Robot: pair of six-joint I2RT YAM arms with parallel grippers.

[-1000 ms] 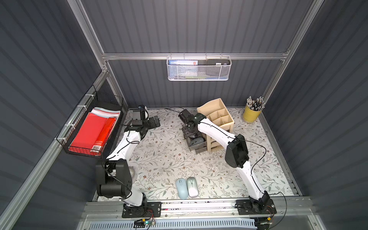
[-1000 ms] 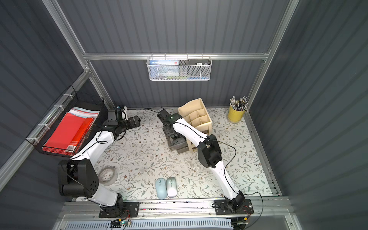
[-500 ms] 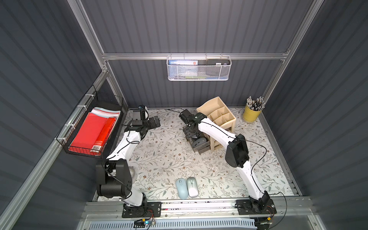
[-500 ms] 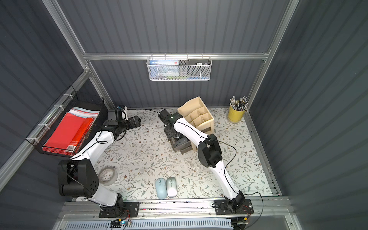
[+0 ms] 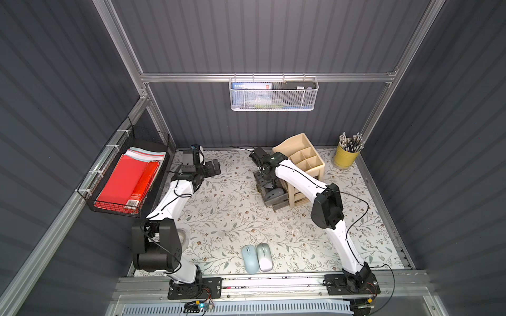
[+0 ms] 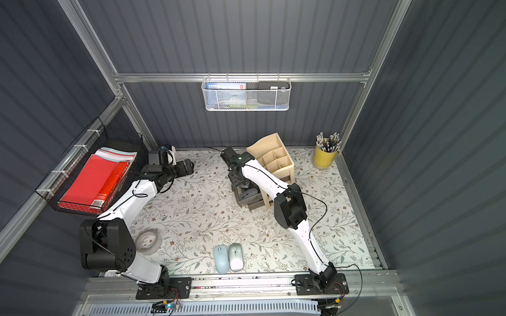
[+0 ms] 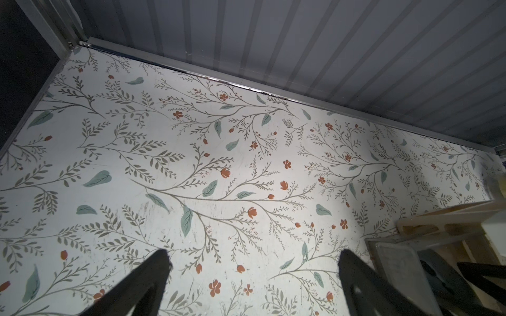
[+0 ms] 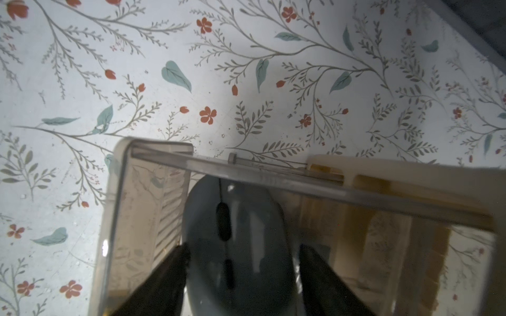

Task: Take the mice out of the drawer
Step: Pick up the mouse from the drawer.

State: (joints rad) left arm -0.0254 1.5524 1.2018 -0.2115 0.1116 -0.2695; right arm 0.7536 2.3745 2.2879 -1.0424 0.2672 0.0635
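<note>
Lab robot cell with office-desk props: grey ribbed walls [image 5: 273, 41], aluminium frame [image 5: 268, 77], pencil cup [image 5: 344, 160], desk organiser [image 5: 294, 145].

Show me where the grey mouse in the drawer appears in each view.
In a top view: grey mouse just right of centre, in the drawer.
In a top view: near centre.
Left wrist: not visible.
Right wrist: lower centre, flanked by the right tool.
Shared landmark: beige organiser.
</note>
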